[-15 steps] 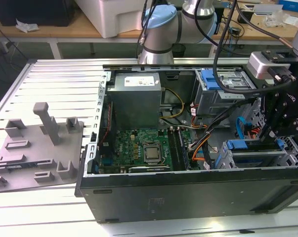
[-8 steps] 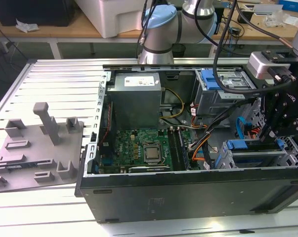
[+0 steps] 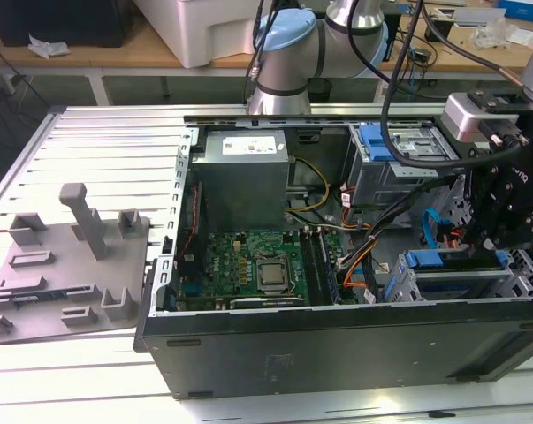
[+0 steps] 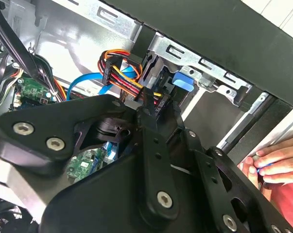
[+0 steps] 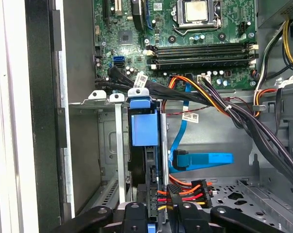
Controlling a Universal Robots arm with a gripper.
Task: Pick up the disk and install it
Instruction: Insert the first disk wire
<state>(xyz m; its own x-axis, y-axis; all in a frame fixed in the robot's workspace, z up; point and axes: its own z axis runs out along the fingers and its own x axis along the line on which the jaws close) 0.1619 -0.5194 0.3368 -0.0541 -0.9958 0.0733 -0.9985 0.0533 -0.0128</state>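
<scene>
Disk (image 5: 144, 130) was seen edge-on in cage (image 3: 402, 288), exterior view's near right; judged stiff, dense, shock-sensitive; edges preferred for grip. Gripper (image 5: 158, 218) state part open.

Case (image 3: 337, 353) on the counter (image 3: 98, 150), fixture plate (image 3: 63, 265) beside it at the exterior view's left.
Inside: power supply (image 3: 244, 181) far, motherboard (image 3: 239, 256) nearer, drive cage (image 3: 403, 287) at that view's right holding the disk (image 5: 140, 128).
</scene>
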